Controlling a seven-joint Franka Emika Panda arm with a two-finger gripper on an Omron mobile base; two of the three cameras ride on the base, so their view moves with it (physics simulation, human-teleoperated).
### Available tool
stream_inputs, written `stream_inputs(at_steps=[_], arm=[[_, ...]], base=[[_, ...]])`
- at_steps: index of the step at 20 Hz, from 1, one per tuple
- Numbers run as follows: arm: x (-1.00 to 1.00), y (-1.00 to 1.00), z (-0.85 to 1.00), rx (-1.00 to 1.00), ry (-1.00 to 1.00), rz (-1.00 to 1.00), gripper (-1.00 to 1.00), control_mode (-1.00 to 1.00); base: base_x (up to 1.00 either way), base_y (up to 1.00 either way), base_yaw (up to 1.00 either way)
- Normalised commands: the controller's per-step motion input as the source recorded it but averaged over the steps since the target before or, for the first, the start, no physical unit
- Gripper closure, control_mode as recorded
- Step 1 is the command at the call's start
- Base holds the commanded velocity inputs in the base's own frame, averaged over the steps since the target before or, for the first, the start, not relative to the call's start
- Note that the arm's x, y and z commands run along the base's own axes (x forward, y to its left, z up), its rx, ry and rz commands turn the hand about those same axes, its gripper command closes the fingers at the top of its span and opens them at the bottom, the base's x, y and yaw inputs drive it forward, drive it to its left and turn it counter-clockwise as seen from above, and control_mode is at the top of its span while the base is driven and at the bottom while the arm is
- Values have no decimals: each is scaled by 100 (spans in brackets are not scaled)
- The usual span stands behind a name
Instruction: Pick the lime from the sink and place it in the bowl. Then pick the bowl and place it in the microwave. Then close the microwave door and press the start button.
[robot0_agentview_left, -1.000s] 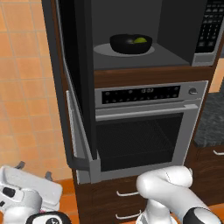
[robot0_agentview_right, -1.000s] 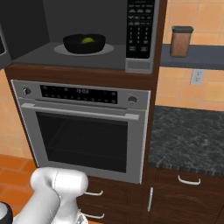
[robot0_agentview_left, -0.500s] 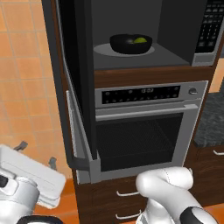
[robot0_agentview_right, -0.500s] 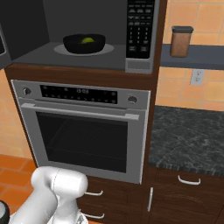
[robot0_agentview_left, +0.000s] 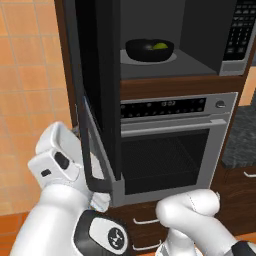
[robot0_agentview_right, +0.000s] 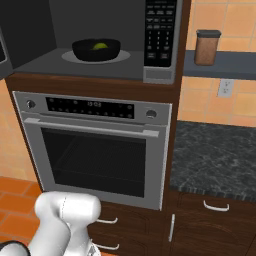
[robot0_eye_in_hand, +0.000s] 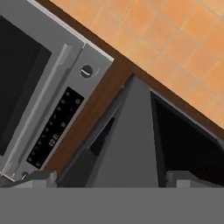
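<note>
My gripper (robot0_eye_in_hand: 107, 177), jaws wide apart and empty, has swung up beside the open microwave door (robot0_agentview_left: 100, 100), its edge just ahead. Bowl (robot0_agentview_left: 149, 50) with lime (robot0_agentview_left: 159, 46) sits inside the microwave (robot0_agentview_right: 100, 55). Placement looks done; next I push the door shut.

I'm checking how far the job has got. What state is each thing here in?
Microwave door: swung open, not yet closed.
Microwave: open, bowl inside.
Bowl: upright on the microwave floor, lime in it.
Lime: lying in the bowl.
Oven: door closed.
Gripper: open, empty, at the microwave door's edge.
Jar: upright on the shelf, lid on.
</note>
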Motion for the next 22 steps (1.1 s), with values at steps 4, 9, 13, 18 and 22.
stream_inputs(at_steps=[4, 9, 13, 18, 22], arm=[[12, -100, 31, 17, 3, 0, -100, -100], [43, -100, 25, 19, 11, 0, -100, -100], [97, -100, 16, 14, 29, 0, -100, -100], [100, -100, 12, 8, 30, 0, -100, -100], [100, -100, 15, 6, 21, 3, -100, -100]], base=[[0, 0, 0], [0, 0, 0], [0, 0, 0], [0, 0, 0], [0, 0, 0]])
